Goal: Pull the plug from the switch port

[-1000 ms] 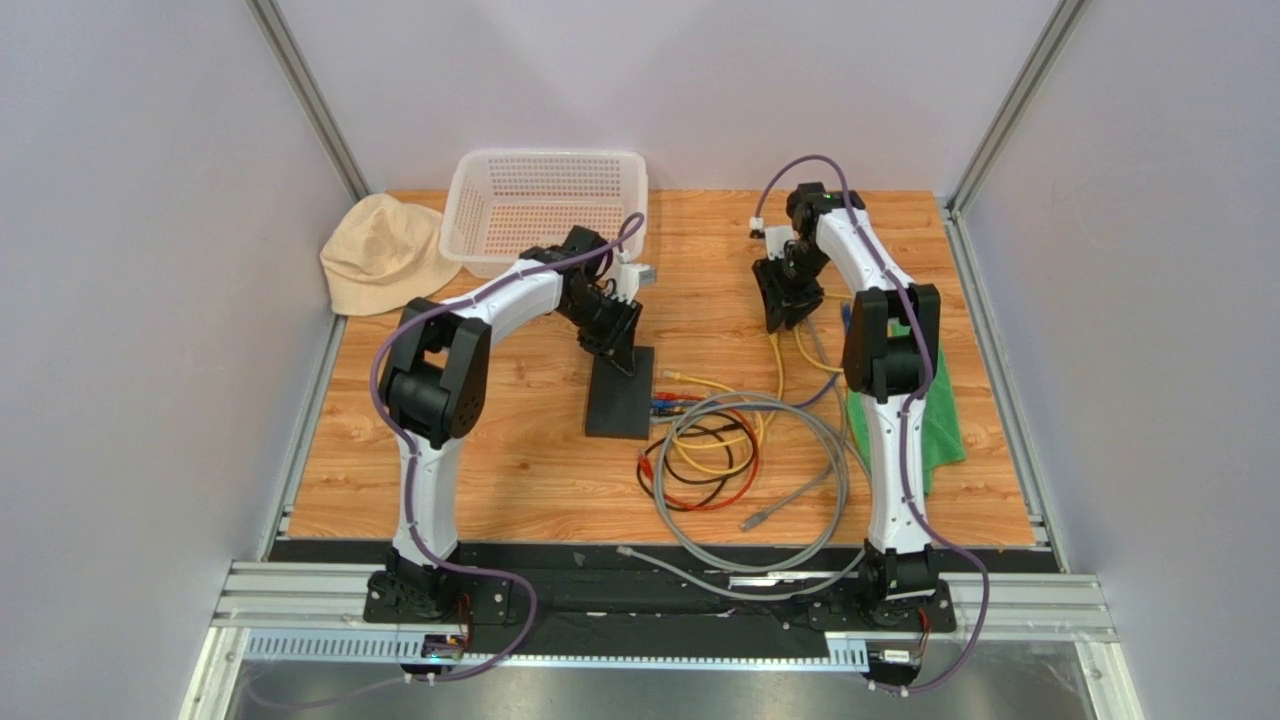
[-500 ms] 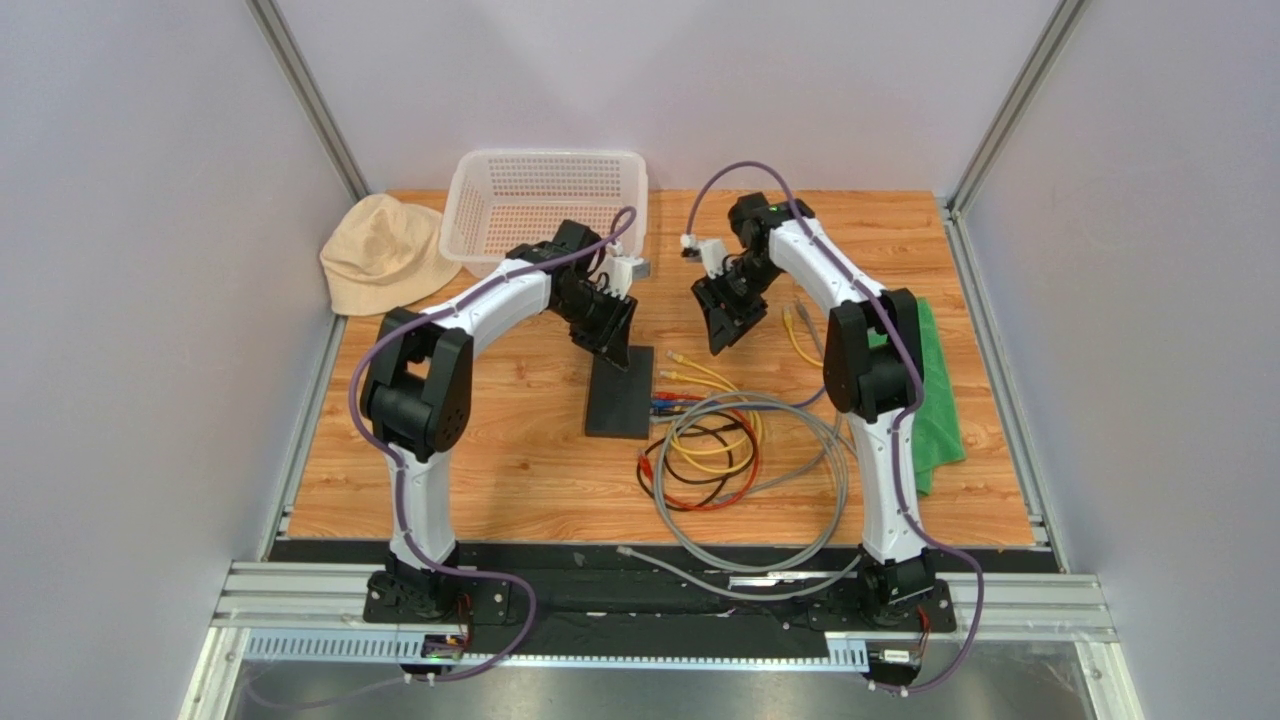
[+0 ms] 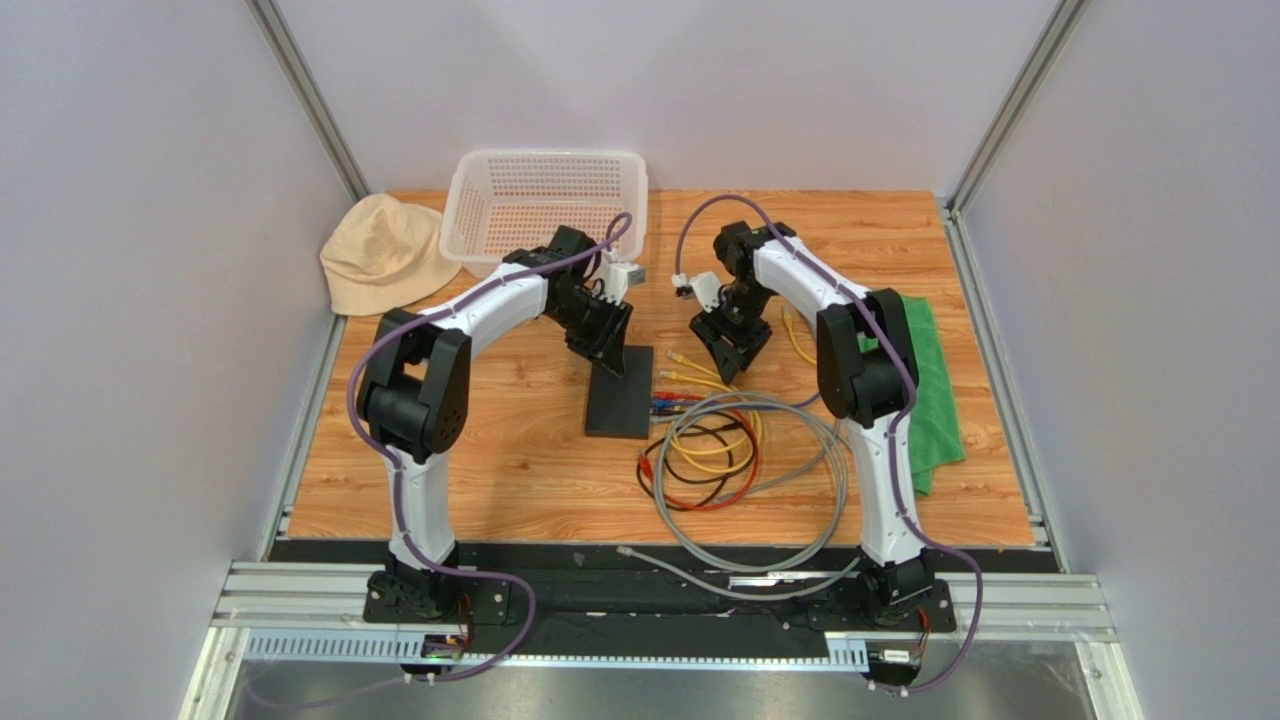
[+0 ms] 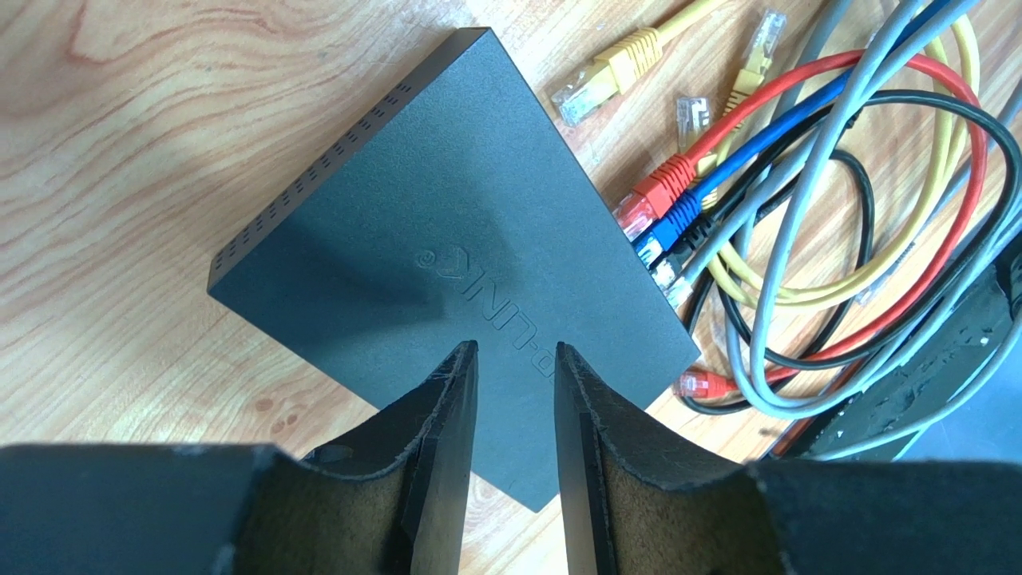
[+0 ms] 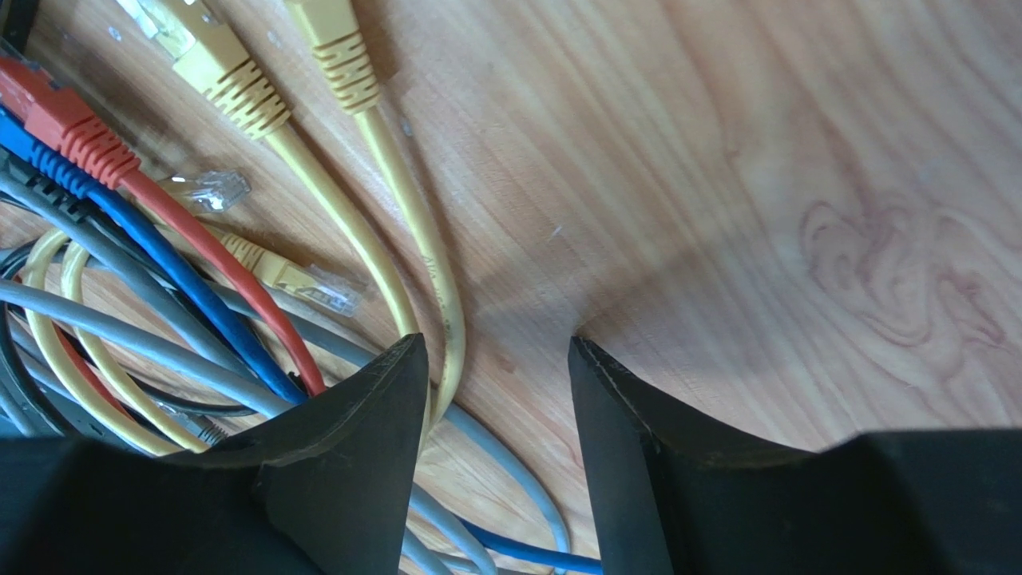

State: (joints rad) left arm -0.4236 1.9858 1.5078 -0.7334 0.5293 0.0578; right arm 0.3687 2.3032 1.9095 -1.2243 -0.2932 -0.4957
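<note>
The black switch (image 3: pixel 621 393) lies flat mid-table; it also shows in the left wrist view (image 4: pixel 456 240). A red plug (image 4: pixel 654 192), a blue plug (image 4: pixel 679 216) and a darker one beside them sit in its right-hand edge; they also show in the top view (image 3: pixel 663 401). My left gripper (image 3: pixel 609 348) hovers over the switch's far end, its jaws narrowly open and empty (image 4: pixel 512 350). My right gripper (image 3: pixel 733 348) is open and empty (image 5: pixel 496 342) above loose yellow cables (image 5: pixel 360 204), right of the plugged red plug (image 5: pixel 60 120).
A tangle of grey, yellow, red and black cables (image 3: pixel 744 458) lies right of the switch. A white basket (image 3: pixel 549 203) and a beige hat (image 3: pixel 383 248) are at the back left. A green cloth (image 3: pixel 935 398) is on the right.
My right arm has moved toward the front of the table and a little left, over the yellow cables near the switch. My left gripper has stayed over the switch, shifting only slightly.
</note>
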